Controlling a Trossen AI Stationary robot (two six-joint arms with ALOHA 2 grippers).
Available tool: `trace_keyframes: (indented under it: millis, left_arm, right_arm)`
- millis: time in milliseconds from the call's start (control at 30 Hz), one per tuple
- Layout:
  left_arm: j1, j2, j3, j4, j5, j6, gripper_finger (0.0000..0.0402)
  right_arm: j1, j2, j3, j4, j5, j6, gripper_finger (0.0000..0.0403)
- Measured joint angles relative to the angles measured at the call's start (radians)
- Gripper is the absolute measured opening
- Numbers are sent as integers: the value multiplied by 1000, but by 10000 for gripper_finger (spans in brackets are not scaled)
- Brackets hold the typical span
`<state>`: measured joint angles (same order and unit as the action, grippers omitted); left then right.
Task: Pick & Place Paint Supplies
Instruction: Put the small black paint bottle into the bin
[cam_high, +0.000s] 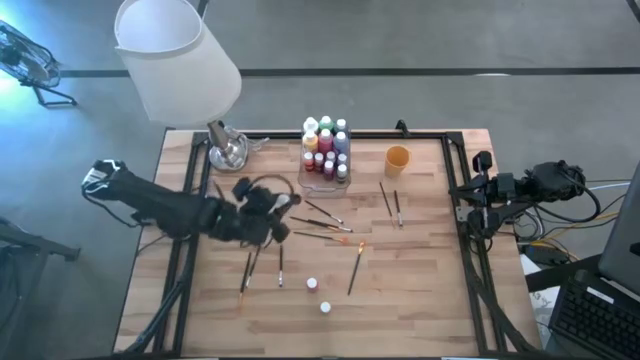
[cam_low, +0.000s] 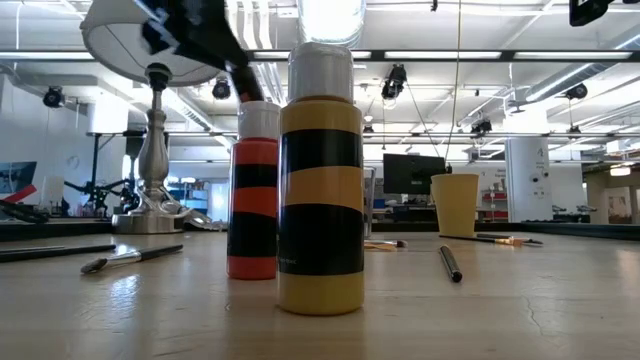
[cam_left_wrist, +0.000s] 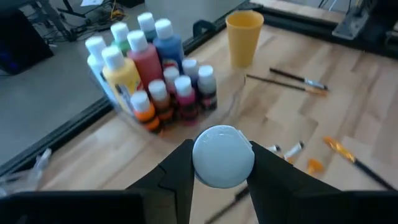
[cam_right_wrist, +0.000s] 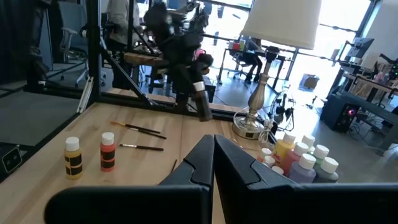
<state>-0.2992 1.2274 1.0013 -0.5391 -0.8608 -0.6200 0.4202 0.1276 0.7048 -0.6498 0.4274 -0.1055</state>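
Wooden table (cam_high: 420, 290) bears brushes (cam_high: 355, 268), bottles (cam_high: 318, 296), lamp (cam_high: 227, 147).

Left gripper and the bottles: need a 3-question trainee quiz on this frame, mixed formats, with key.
1. True or false: the left gripper is shut on a white-capped bottle.
2. Multiple choice: how many bottles stand loose on the table, outside the clear box? A) one B) two C) five
3. Fill in: the right gripper, fingers closed on nothing, sits at the table's ____ edge.

Key:
1. True; its cap fills the gap between the fingers.
2. B: the yellow bottle and the red bottle, both black-banded.
3. Right.
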Motion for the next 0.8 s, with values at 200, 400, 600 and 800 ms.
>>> trace_keyframes:
  millis: [200,400,600,800]
  left_arm:
    - [163,0,2,171,141,171,123]
    - [315,6,2,204,222,211,124]
    - [423,49,2,288,328,265,124]
    - [482,124,2,319,355,272,124]
  right_arm:
    - [0,0,0,0,0,0,8]
    - [0,0,0,0,0,0,8]
    - [0,0,0,0,0,0,8]
    - [0,0,0,0,0,0,9]
